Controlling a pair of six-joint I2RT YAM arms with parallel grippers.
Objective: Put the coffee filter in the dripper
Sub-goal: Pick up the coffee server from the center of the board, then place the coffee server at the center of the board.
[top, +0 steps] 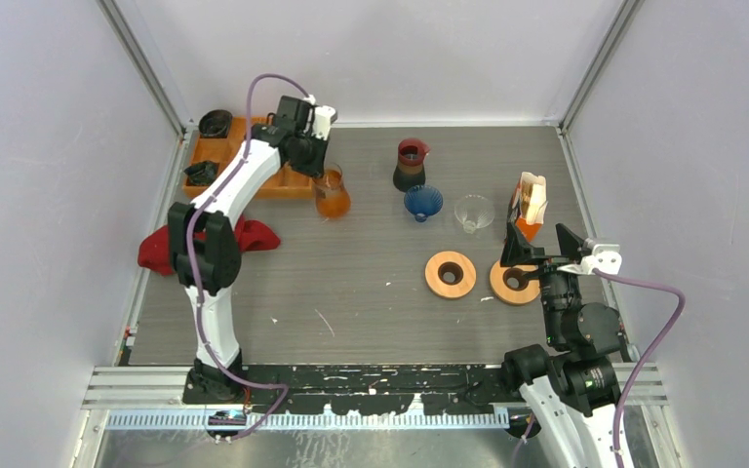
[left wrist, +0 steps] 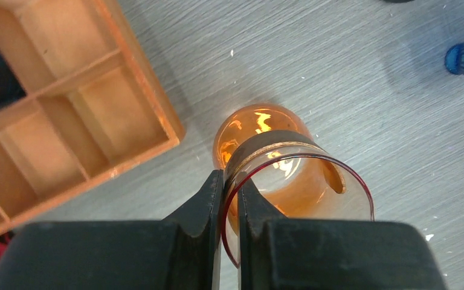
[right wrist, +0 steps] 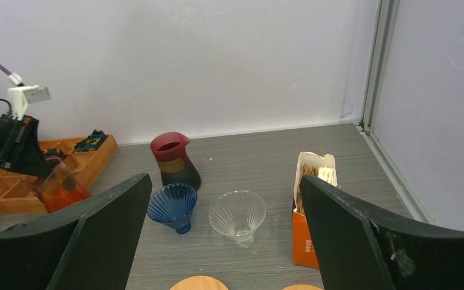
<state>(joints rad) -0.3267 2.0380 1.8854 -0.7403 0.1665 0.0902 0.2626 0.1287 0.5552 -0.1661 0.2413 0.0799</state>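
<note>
Nearest the arm bases, the right gripper (top: 543, 244) is seen high over the table (top: 351, 292), its fingers spread wide with nothing between them. It is set just behind the outer wooden ring (top: 514, 283), with the inner wooden ring (top: 450, 274) alongside to its left.

Directly ahead and slightly to its right, the orange filter box (right wrist: 307, 241) stands upright with its torn top open to the ceiling. The coffee filters (right wrist: 318, 173) are packed in it on edge, their long axis vertical, so a descent from above is judged to be called for. The box is near this gripper and well apart from the other, so the right arm is taken to be the one for the pick.

Just left of the box, the clear dripper (right wrist: 237, 212) is set mouth up on its small foot, and the blue dripper (right wrist: 172, 204) stands beside it, mouth also upward. Which of the two is meant cannot be told.

Behind them a red jug (right wrist: 174, 158) is placed.

Farthest off, across the table, the left gripper (left wrist: 231, 181) is pressed together on the rim of an orange glass flask (left wrist: 260, 130), one finger inside the mouth and one outside, just beside the wooden tray (left wrist: 78, 115).
</note>
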